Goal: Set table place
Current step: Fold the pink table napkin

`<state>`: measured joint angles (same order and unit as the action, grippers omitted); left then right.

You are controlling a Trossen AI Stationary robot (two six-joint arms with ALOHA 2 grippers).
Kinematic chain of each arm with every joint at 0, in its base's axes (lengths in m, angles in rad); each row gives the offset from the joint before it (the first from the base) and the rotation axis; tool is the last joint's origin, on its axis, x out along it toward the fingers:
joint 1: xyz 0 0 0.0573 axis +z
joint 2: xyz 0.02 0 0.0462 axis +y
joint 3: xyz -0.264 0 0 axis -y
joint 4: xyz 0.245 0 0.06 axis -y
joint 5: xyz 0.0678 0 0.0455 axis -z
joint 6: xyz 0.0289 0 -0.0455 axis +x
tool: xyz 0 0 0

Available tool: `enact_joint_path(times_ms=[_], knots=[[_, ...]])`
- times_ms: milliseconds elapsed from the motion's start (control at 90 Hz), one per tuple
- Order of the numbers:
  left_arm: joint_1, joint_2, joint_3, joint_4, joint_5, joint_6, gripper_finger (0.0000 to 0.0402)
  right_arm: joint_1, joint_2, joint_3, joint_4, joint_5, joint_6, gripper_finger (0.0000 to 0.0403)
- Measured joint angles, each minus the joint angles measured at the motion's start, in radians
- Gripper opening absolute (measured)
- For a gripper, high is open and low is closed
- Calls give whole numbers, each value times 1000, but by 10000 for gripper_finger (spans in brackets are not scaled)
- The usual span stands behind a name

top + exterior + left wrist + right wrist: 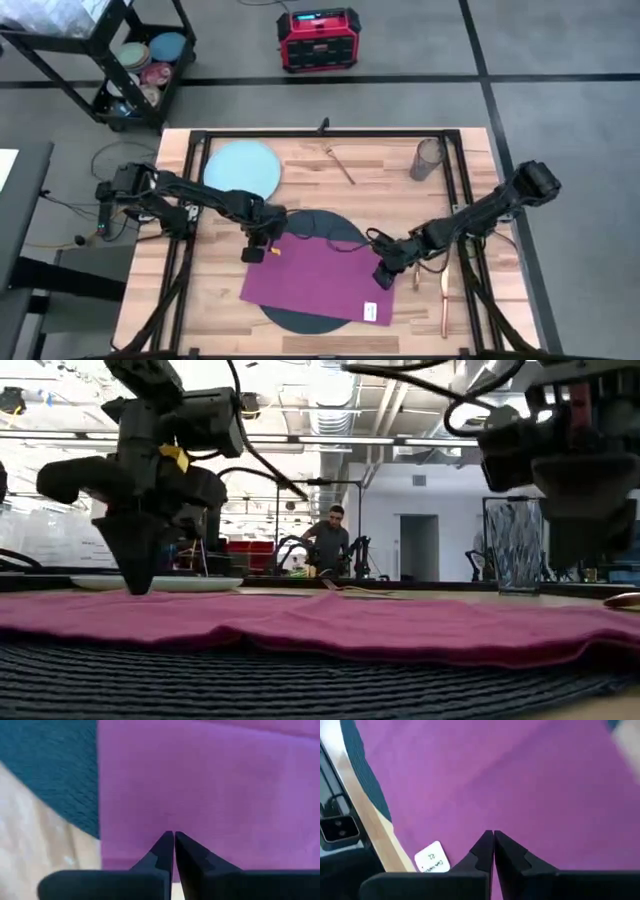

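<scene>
The magenta napkin [320,278] lies spread flat over the dark round mat [322,222] on the table [390,195]. My left gripper [257,252] is shut and points down at the napkin's far left corner [115,855]. My right gripper [384,280] is also shut. It hangs over the napkin's right edge, near a white tag [432,857], and in the low view stands clear above the cloth. The pale blue plate [243,168], a copper fork [340,162] and the smoky tumbler [427,158] sit along the far side. More copper cutlery [445,300] lies right of the mat. My left gripper's shut fingertips [135,588] come from above, pointing down, and reach the top of the napkin close to its far left corner. I cannot tell whether they touch the cloth. The napkin lies flat and slack there.
A black metal frame [455,190] edges the table. A black cart of dishes [140,70] stands beyond the far left corner, and a red box [318,40] sits on the floor behind. A person [333,540] is in the room beyond the table.
</scene>
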<state>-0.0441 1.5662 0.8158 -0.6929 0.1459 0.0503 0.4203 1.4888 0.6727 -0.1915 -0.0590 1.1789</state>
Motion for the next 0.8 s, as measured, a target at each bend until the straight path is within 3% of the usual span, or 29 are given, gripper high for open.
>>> enact_joint_path(times_ms=[167,322,589,800], knots=[[-34,21,2,8,30,-104,0,3,79,4,-87,-47,-12,0],[-85,22,2,37,35,-300,0,-40,92,6,-176,-66,-110,0],[-262,27,-1,267,61,-785,0,-235,81,0,-189,-117,-381,0],[-412,111,-1,468,45,-1131,0,-415,88,-2,-109,-188,-576,0]])
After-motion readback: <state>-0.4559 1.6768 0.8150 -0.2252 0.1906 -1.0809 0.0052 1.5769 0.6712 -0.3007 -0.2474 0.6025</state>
